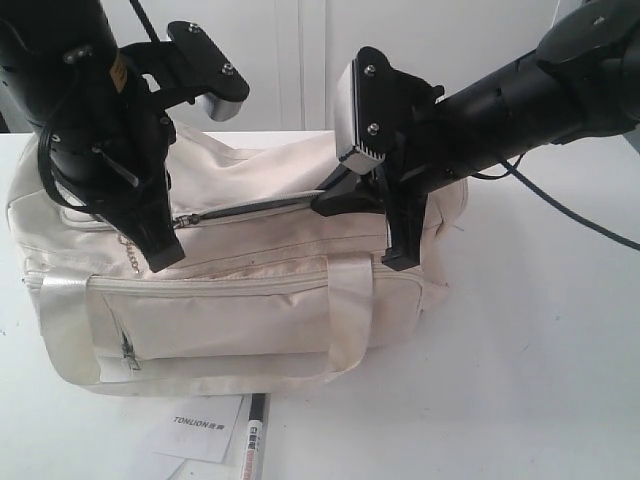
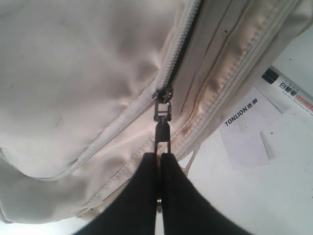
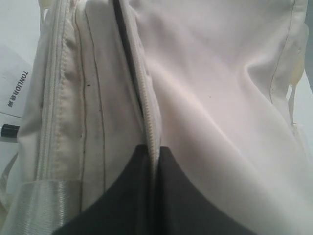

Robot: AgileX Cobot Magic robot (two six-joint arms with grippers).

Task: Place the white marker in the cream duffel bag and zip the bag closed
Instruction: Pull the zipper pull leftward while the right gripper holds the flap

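The cream duffel bag (image 1: 240, 290) lies on the white table. Its top zip (image 1: 260, 208) shows a dark narrow gap. My left gripper (image 1: 168, 256) is at the zip's left end, shut on the metal zip pull (image 2: 163, 120), which sits between the black fingers (image 2: 142, 196). My right gripper (image 1: 400, 258) is at the bag's right end, shut on the zip edge of the bag (image 3: 152, 132). The white marker (image 1: 254, 440) lies on the table in front of the bag, outside it, with its dark cap pointing toward the bag. The marker (image 2: 289, 89) also shows in the left wrist view.
A white "TONLION" paper card (image 1: 205, 425) lies beside the marker at the table's front edge. The bag's front pocket zip (image 1: 128, 345) and shiny strap handles (image 1: 350, 300) face the front. Bare table (image 1: 540, 340) extends to the right of the bag.
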